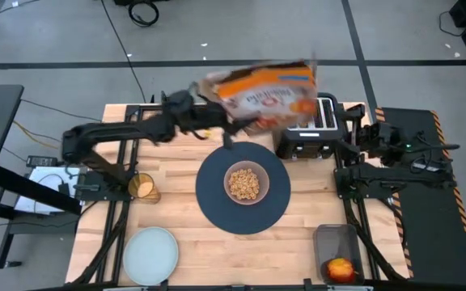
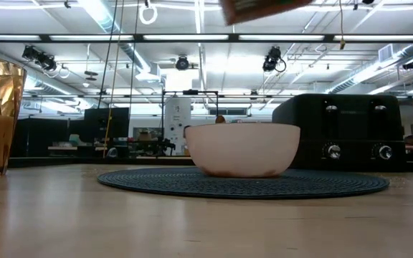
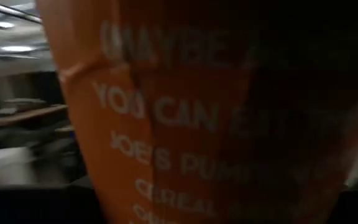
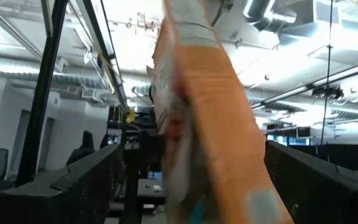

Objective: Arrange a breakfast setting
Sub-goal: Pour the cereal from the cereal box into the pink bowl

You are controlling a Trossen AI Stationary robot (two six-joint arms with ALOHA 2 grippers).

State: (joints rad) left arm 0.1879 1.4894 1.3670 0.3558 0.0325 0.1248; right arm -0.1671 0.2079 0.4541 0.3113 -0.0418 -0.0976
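Note:
My left gripper point(image 1: 215, 121) is over the table's far middle and holds the orange cereal box point(image 1: 267, 95), which fills the left wrist view point(image 3: 216, 112). The box also shows at the top of the low view point(image 2: 264, 7). Below it the pale-pink bowl point(image 1: 245, 183), with cereal in it, stands on the dark-blue placemat point(image 1: 217, 212). The amber cup point(image 1: 144, 187) stands left of the mat. The pale-blue plate point(image 1: 150, 255) lies at the near left. The red apple point(image 1: 340, 269) lies in a dark bin at the near right. My right arm point(image 1: 379, 141) waits folded at the right. No spoon or bread shows. My left gripper has the cereal box by its end toward the table's left point(image 1: 226, 109), coming at it about level from the left. The box is lifted clear, lying on its side high over the mat's far edge and the toaster. The box hides the fingers in the wrist view.
The black toaster point(image 1: 314, 129) stands at the far right of the mat, under the box's right end. The dark bin point(image 1: 336, 242) stands at the near right corner. Bare wood lies between the plate and the bin.

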